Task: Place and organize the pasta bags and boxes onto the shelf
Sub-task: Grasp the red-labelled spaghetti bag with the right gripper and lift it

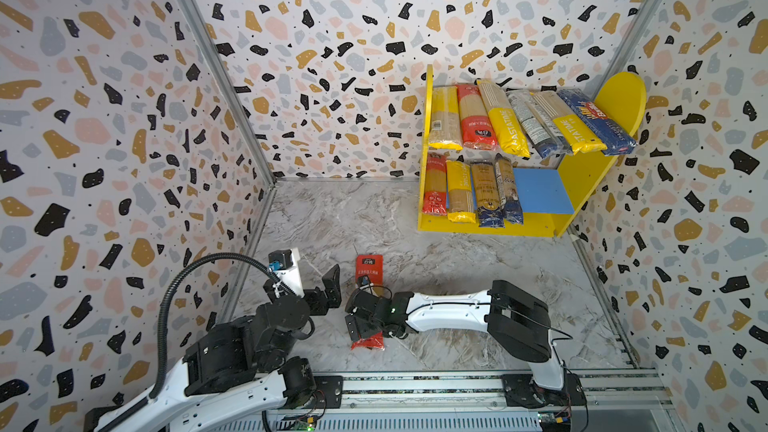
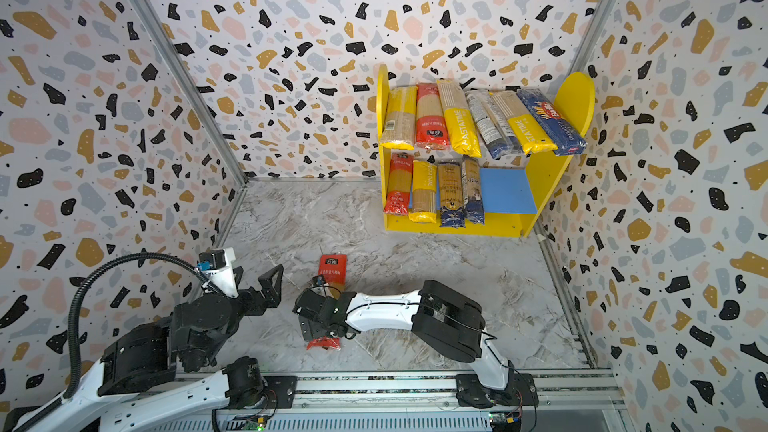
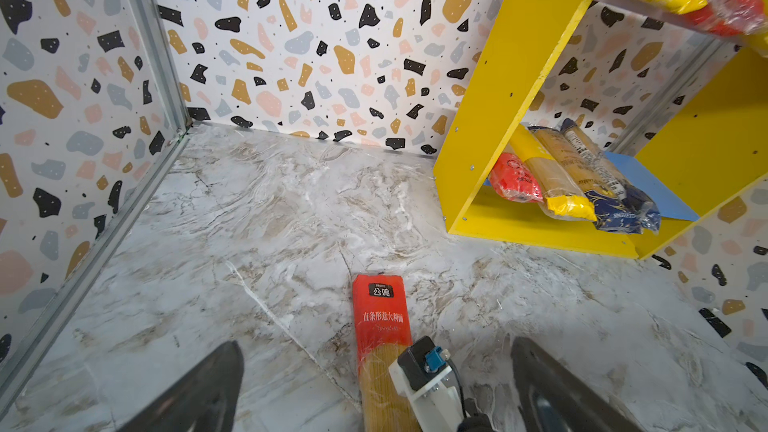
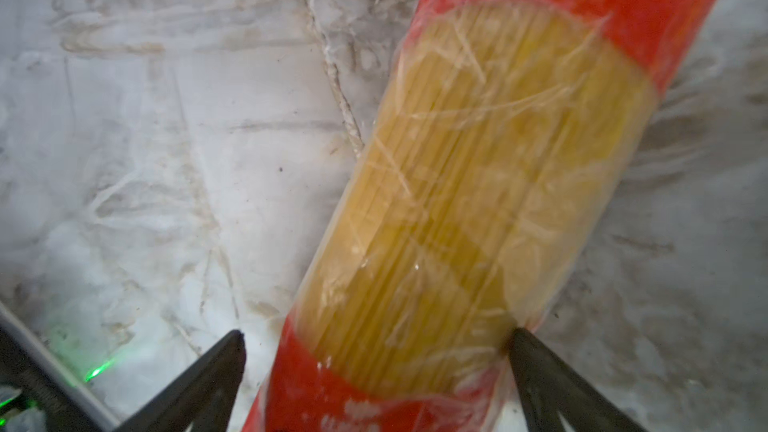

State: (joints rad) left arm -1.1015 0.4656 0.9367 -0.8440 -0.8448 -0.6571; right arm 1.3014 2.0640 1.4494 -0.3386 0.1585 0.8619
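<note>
Red spaghetti pack (image 1: 369, 268) lies flat on the marble table (image 1: 457, 268), front centre, long axis running front to back, well apart from the shelf (image 1: 619, 101). Same spot in both top views (image 2: 332, 270).

Right gripper (image 1: 360, 315) reaches in from the right and sits over the middle of the pack, hiding its clear section; the red ends stick out on either side. In the right wrist view the gripper (image 4: 374, 334) has its fingers wide apart with the pack (image 4: 478, 180) running slantwise between them. One fingertip (image 4: 552, 380) is right at the pack's edge, the other (image 4: 199, 384) stands clear with bare table between. Not clamped.

Left gripper (image 1: 328, 292) hangs just left of the pack, fingers (image 3: 199, 392) spread, nothing between them. The left wrist view shows the pack's (image 3: 380, 317) labelled end ahead on the table.

Shelf stands back right: six packs across the upper tier, four on the left part of the blue lower board (image 1: 540, 191).
</note>
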